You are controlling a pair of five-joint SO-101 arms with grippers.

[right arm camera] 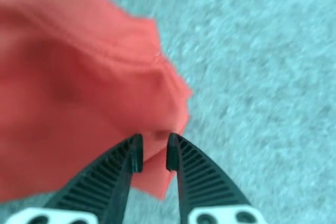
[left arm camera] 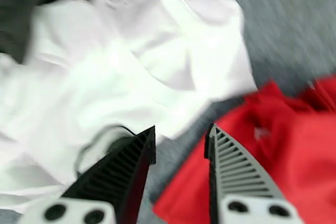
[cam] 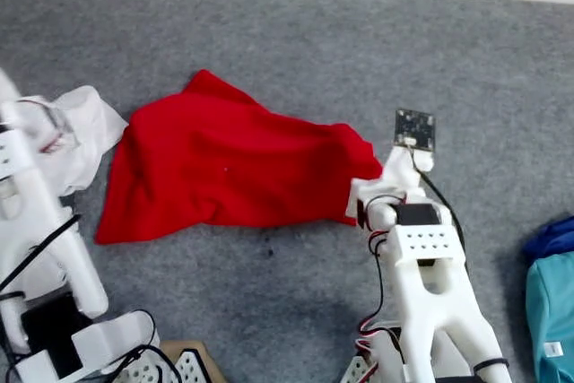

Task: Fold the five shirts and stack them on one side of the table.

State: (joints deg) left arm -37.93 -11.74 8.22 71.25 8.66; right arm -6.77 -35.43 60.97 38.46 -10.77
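A red shirt [cam: 224,168] lies spread in the middle of the grey table [cam: 359,42]. My right gripper [right arm camera: 153,153] is at its right corner [cam: 366,187], its fingers nearly together with the red shirt [right arm camera: 68,87] lying unheld beneath the tips. A crumpled white shirt [cam: 81,132] sits at the left edge. My left gripper [left arm camera: 181,135] hangs open above the seam where the white shirt [left arm camera: 131,66] meets the red shirt [left arm camera: 294,145], with nothing between its fingers.
A dark blue shirt [cam: 552,239] and a teal shirt [cam: 552,311] lie at the right edge. Both arm bases and their cables stand along the front. Bare grey table stretches across the back and between the red shirt and the right-hand shirts.
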